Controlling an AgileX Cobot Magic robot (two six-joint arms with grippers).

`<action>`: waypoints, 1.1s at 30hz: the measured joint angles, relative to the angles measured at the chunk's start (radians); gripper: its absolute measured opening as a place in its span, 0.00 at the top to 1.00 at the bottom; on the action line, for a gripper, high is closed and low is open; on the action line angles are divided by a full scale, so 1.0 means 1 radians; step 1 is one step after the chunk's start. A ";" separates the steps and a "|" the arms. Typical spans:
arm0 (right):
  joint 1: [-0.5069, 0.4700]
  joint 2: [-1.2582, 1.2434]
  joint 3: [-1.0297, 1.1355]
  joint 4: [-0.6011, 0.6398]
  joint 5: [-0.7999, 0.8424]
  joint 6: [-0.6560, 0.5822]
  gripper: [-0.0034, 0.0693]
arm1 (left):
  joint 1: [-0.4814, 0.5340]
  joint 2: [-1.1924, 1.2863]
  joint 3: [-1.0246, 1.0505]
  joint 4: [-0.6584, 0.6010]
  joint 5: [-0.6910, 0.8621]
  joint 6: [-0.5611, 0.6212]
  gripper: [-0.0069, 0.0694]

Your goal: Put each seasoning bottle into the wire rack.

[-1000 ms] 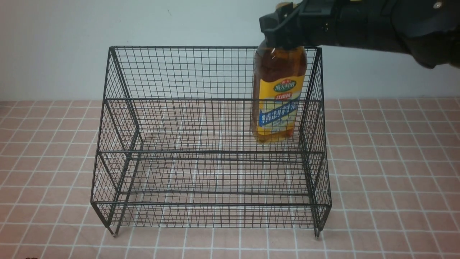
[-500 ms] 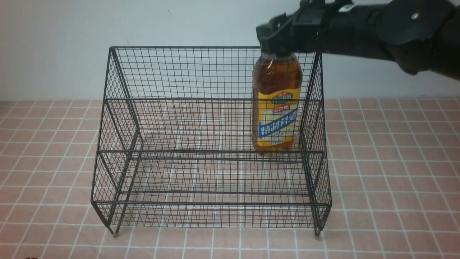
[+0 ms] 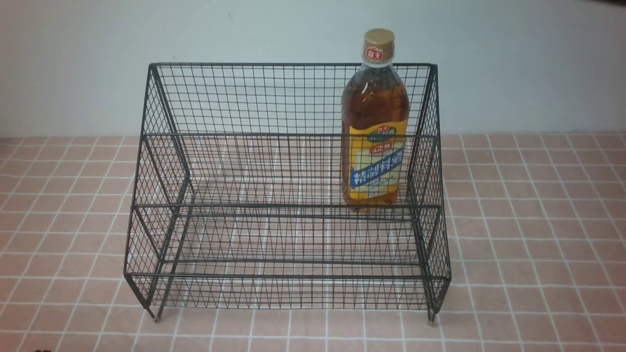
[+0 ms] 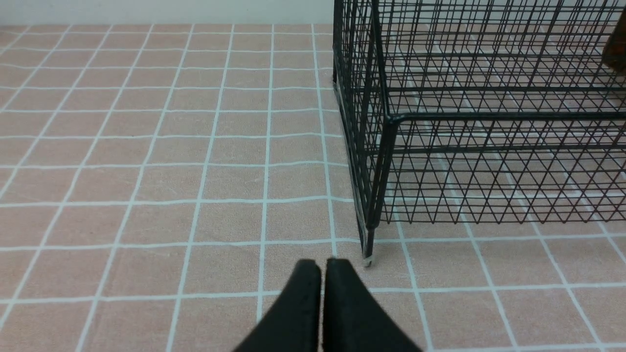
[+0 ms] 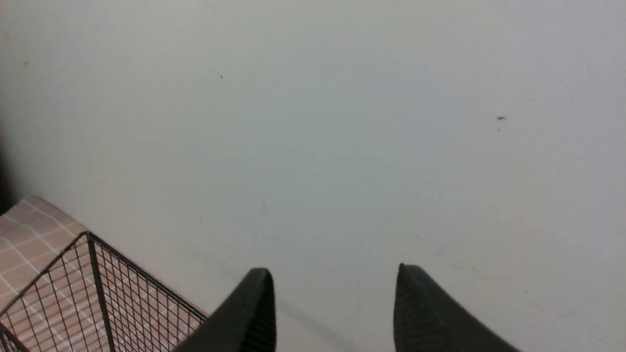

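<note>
The seasoning bottle (image 3: 374,132) stands upright on the upper tier of the black wire rack (image 3: 288,190), at its right end, with its tan cap above the rack's back rim. Nothing touches it. In the left wrist view a brown edge of the seasoning bottle (image 4: 617,49) shows through the wire rack (image 4: 479,122). My left gripper (image 4: 322,265) is shut and empty, low over the tiles beside the rack's front left leg. In its own wrist view my right gripper (image 5: 334,274) is open and empty, facing the pale wall above a corner of the wire rack (image 5: 93,288). Hardly anything of either arm shows in the front view.
The rack stands on a pink tiled cloth (image 3: 533,234) with white grid lines. A plain pale wall (image 3: 293,29) rises directly behind the rack. The rack's lower tier (image 3: 293,244) holds nothing.
My right gripper has let go of the bottle's neck and drawn up and away, out of the front view. The bottle went down onto the upper tier and now stands alone.
</note>
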 joint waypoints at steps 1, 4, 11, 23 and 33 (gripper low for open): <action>-0.033 -0.020 -0.002 -0.043 0.057 0.025 0.64 | 0.000 0.000 0.000 0.000 0.000 0.000 0.92; -0.104 -0.046 -0.003 -0.148 0.186 0.114 0.80 | 0.000 0.000 0.000 0.000 0.000 0.000 0.92; -0.341 -0.075 -0.003 -0.414 0.650 0.525 0.97 | 0.000 0.000 0.000 0.000 0.000 0.000 0.92; -0.491 -0.482 0.117 -0.413 0.660 0.603 0.97 | 0.000 0.000 0.000 0.000 0.000 0.000 0.92; -0.491 -1.093 0.606 -0.320 0.130 0.610 0.97 | 0.000 0.000 0.000 0.000 0.000 0.000 0.92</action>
